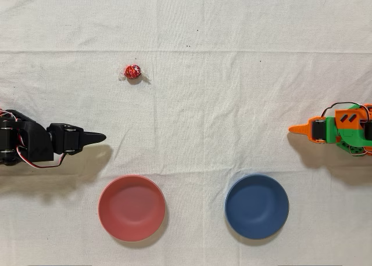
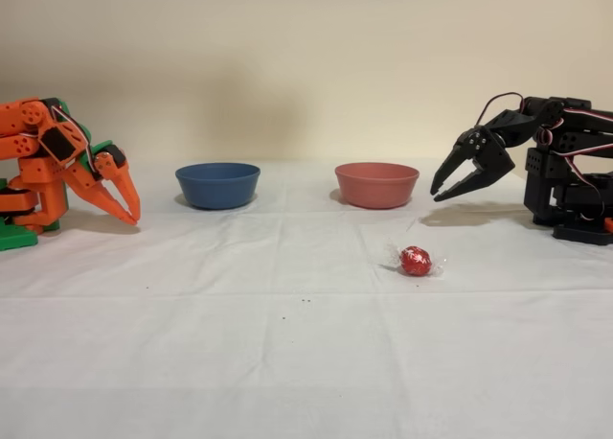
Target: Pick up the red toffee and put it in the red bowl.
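1. Red toffee (image 1: 132, 72) lies loose on the white cloth of the table (image 1: 232, 22), nothing touching it; foil ball with clear twisted ends splayed flat. In the overhead view it sits left of centre, toward the top edge; in the fixed view it is the thing nearest the front edge.
2. Red bowl (image 1: 132, 208) stands upright and empty near the bottom edge in the overhead view, almost straight below the toffee, well apart from it. Likely set there so the carry is a short swing across the black arm's front.
3. Claw (image 2: 442, 191) of the black arm (image 1: 26, 143) hangs above the cloth at the left edge in the overhead view, roughly between toffee and bowl in depth, apart from both. Fixed view shows the two fingers closed, tips angled down, gripping nothing. Looks like a rest pose: arm folded back, no reach begun.
4. Judgement: task at its start; toffee not yet grasped. Next move calls for extending toward the toffee and spreading the fingers around the foil ball, not the wrapper tails, which would likely slip.
5. Blue bowl (image 1: 257, 206) stands beside the red one along the same edge, same size, empty; a distractor.
6. Orange arm (image 1: 340, 129) stands idle at the opposite edge.
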